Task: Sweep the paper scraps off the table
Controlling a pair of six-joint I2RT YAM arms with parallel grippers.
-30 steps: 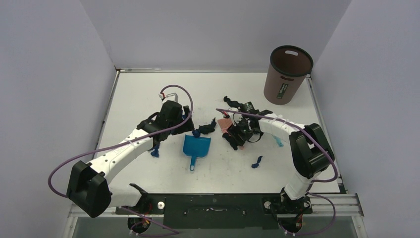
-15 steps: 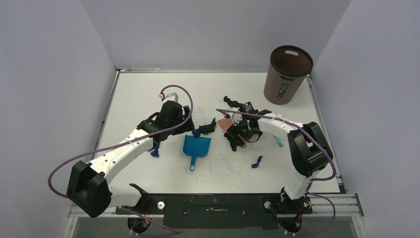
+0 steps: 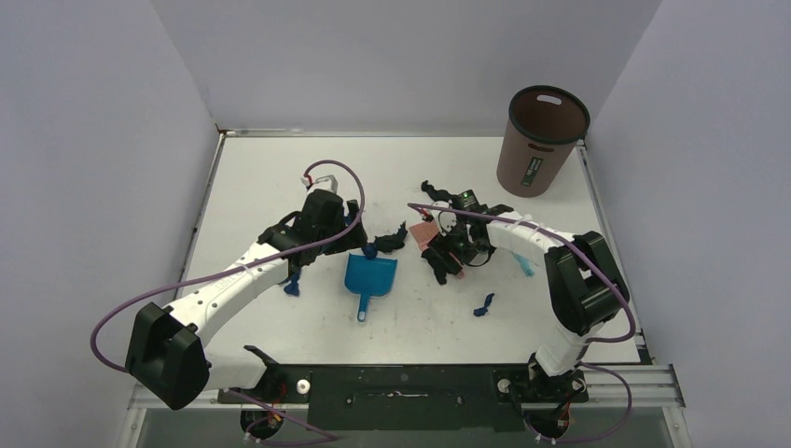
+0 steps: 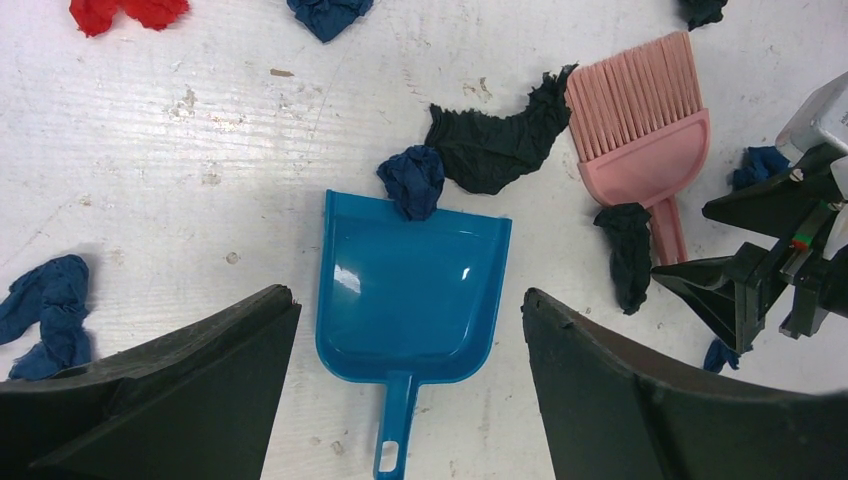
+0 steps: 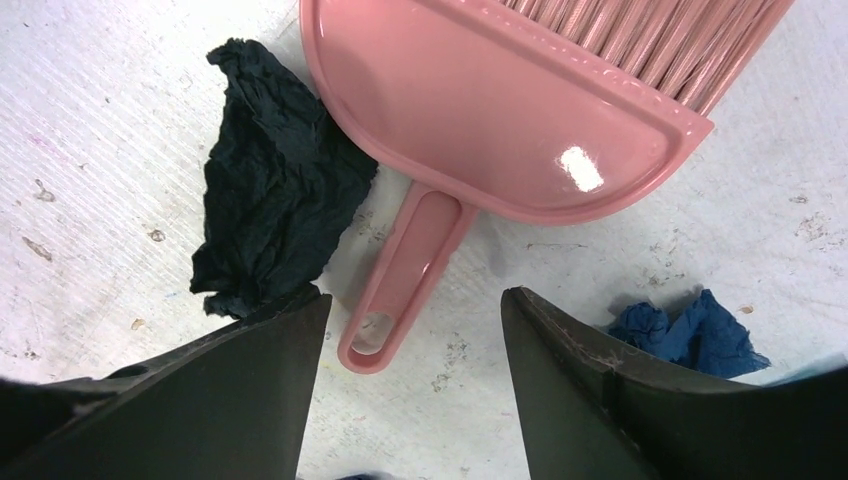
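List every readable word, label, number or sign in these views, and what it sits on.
Nothing in any view can be read as text.
On the side of the brown bin: a dark label with pale marks, too small and blurred to read.
On the blue dustpan: no marking seen.
On the pink brush: no marking seen.

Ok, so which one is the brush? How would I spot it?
Find the white table, then the blue dustpan near its middle. Just right of the dustpan, below the right arm's fingers, lies the brush. It is the only pink thing, with a fan of bristles; the paper scraps beside it are crumpled black or dark blue.
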